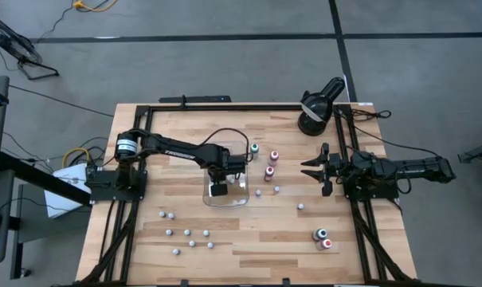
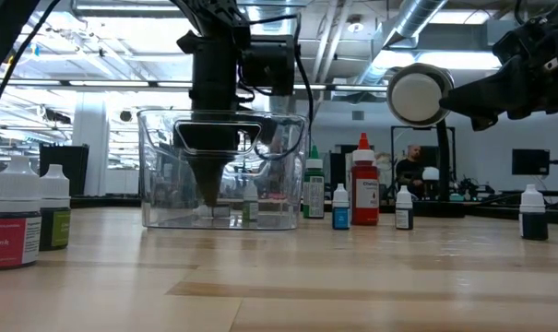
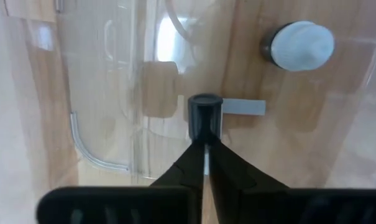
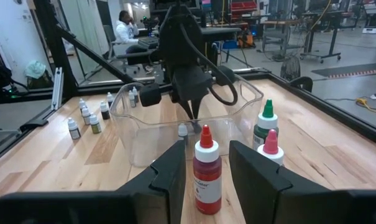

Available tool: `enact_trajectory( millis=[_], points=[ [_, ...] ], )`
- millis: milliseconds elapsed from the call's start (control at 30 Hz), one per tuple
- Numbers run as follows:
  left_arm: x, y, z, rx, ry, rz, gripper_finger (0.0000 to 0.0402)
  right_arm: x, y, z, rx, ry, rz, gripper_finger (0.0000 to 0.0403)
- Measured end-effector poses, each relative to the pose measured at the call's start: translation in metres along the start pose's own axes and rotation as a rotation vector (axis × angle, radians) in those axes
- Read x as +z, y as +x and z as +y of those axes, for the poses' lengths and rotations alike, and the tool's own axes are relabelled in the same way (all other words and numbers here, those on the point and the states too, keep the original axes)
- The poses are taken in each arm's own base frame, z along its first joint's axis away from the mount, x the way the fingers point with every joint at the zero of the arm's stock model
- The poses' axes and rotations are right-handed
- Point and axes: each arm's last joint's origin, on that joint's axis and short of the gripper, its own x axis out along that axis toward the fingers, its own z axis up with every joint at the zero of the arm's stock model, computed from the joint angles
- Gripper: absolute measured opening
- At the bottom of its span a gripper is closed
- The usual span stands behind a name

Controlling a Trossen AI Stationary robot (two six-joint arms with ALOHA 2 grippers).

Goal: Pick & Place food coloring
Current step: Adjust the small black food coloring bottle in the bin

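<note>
Overhead, left arm reaches from its mount across the table to the clear tray (image 1: 239, 194), its left gripper (image 1: 218, 190) pointing down inside it; the right gripper (image 1: 315, 169) waits well right of the tray, fingers spread and holding nothing. Loose food coloring bottles (image 1: 188, 233) stand scattered on the wood below-left of the tray, others stand just right of it. Table-level: the left gripper (image 2: 209, 189) hangs straight down within the tray's walls (image 2: 154, 166), tips pinched near its floor, a small bottle (image 2: 249, 205) standing inside beside them. Left wrist: the fingers (image 3: 188, 168) are closed beside a dark-capped bottle (image 3: 204, 114) on the tray floor, with a white-capped bottle (image 3: 298, 45) apart from it. Right wrist: parted fingers (image 4: 253, 171) frame a red bottle (image 4: 206, 171) before the tray.
</note>
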Motion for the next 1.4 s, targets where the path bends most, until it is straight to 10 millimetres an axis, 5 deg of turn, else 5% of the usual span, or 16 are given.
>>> enact_trajectory(
  millis=[433,833,1400],
  points=[
    [0.002,0.001,-0.002,-0.046,0.025,-0.014,0.0007,0.0,0.0,0.0,0.0,0.0,0.0,0.0113],
    [-0.001,-0.008,-0.001,-0.086,0.043,-0.023,0.0075,0.0,0.0,0.0,0.0,0.0,0.0,0.0113],
    [0.011,-0.023,0.003,0.054,0.629,-0.203,0.0083,0.0,0.0,0.0,0.0,0.0,0.0,0.0113]
  ],
)
